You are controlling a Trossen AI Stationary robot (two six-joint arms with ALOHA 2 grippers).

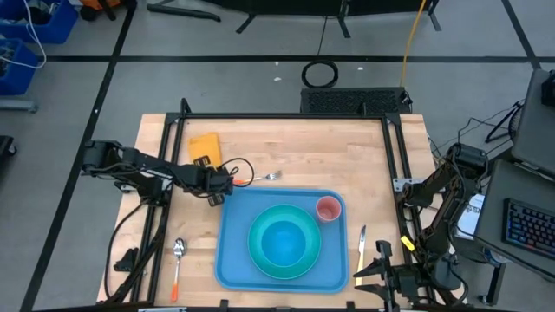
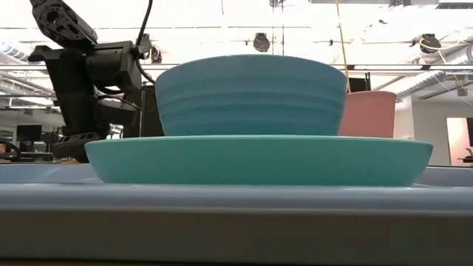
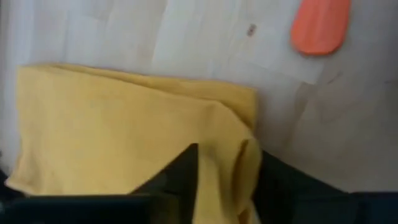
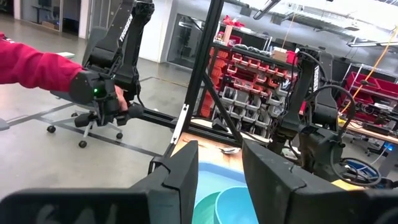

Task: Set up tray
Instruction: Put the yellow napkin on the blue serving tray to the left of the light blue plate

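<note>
**Workshop Around the Table**

A grey concrete floor (image 1: 260, 35) marked with dark lines lay toward 12 o'clock. Blue bins (image 1: 35, 26) sat at 10 o'clock, a keyboard (image 1: 529, 230) at 3 o'clock. Red parts bins (image 4: 249, 71) filled shelving, an office chair (image 4: 93, 124) stood nearby, and ceiling lights (image 2: 244, 29) glared overhead.

A large flat blue tray (image 1: 232, 260), rectangular with rounded corners and a low raised rim, is laid flat on the worktop's near middle. Dishes are carried on it. In the low view, its near rim is seen.
</note>
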